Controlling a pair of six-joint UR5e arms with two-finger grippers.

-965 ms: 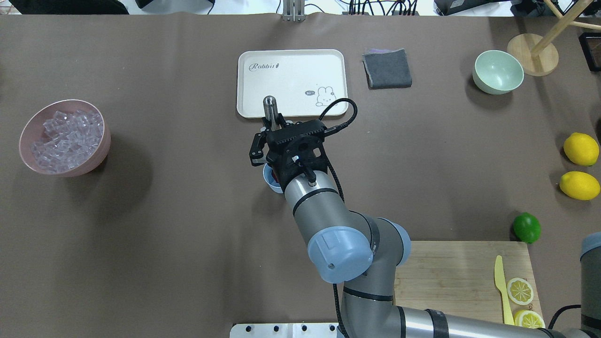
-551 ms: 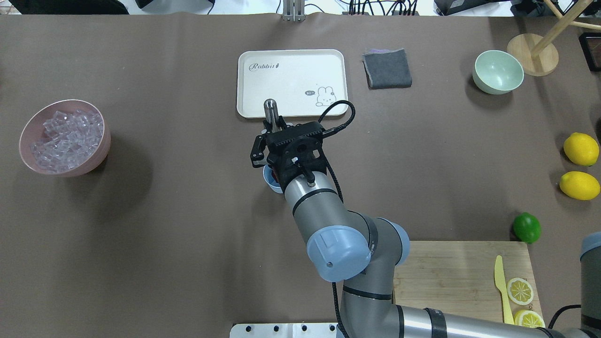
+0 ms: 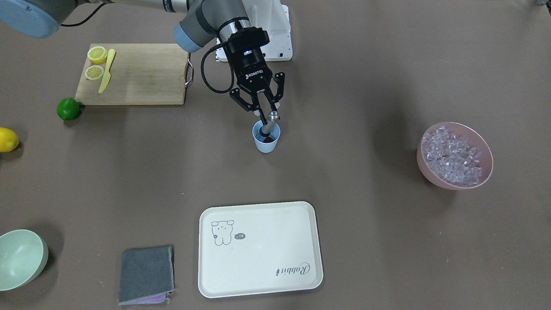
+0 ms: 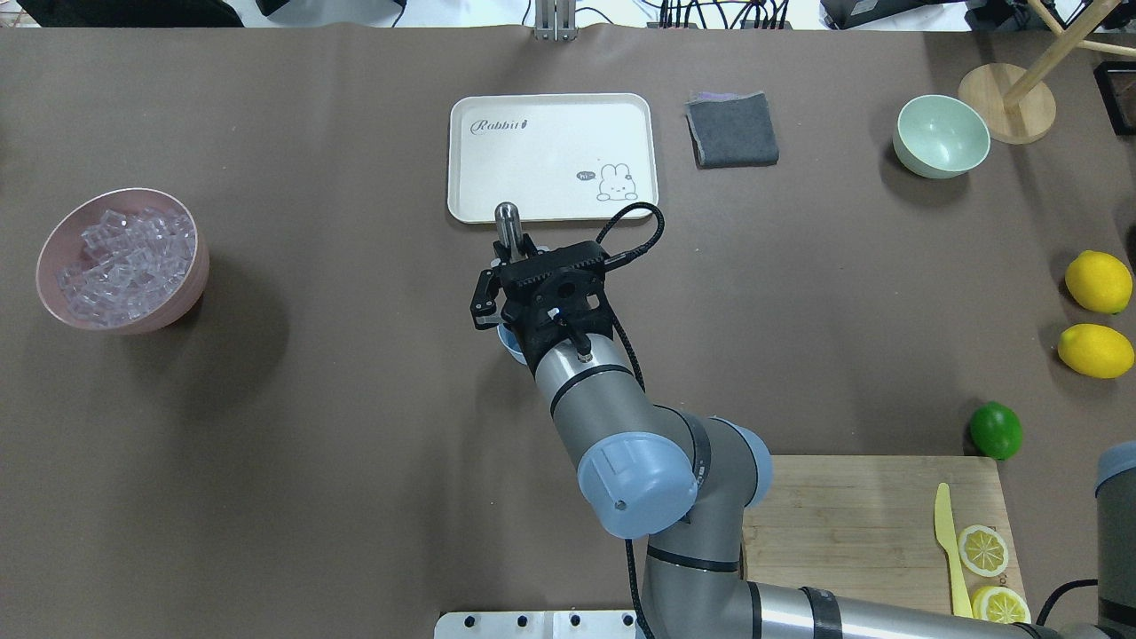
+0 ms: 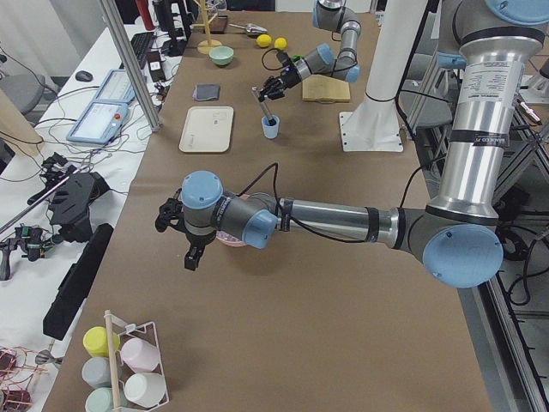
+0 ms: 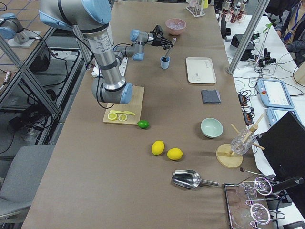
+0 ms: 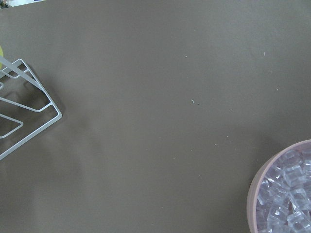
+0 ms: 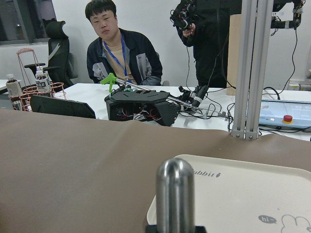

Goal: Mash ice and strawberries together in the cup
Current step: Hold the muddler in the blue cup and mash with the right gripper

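Observation:
The pale blue cup (image 3: 266,145) stands mid-table, and only a sliver of the cup (image 4: 508,343) shows under the wrist from overhead. Something red, the strawberry (image 3: 268,139), lies inside it. My right gripper (image 3: 261,111) is shut on a metal muddler (image 3: 270,119) that slants down into the cup; its rounded top (image 4: 507,214) pokes out past the fingers and stands in the lower middle of the right wrist view. The ice (image 4: 124,259) is heaped in a pink bowl (image 4: 191,293) far left. My left gripper (image 5: 178,233) hovers by that bowl; it is open.
A white rabbit tray (image 4: 550,115) lies just beyond the cup, with a grey cloth (image 4: 732,129) and mint-green bowl (image 4: 941,138) to its right. Two lemons (image 4: 1098,281), a lime (image 4: 995,429) and a cutting board (image 4: 852,524) sit at right. People stand past the table's far edge.
My right gripper has lowered a little with the muddler, whose top still overlaps the tray's front edge from overhead. The cup stays where it was.

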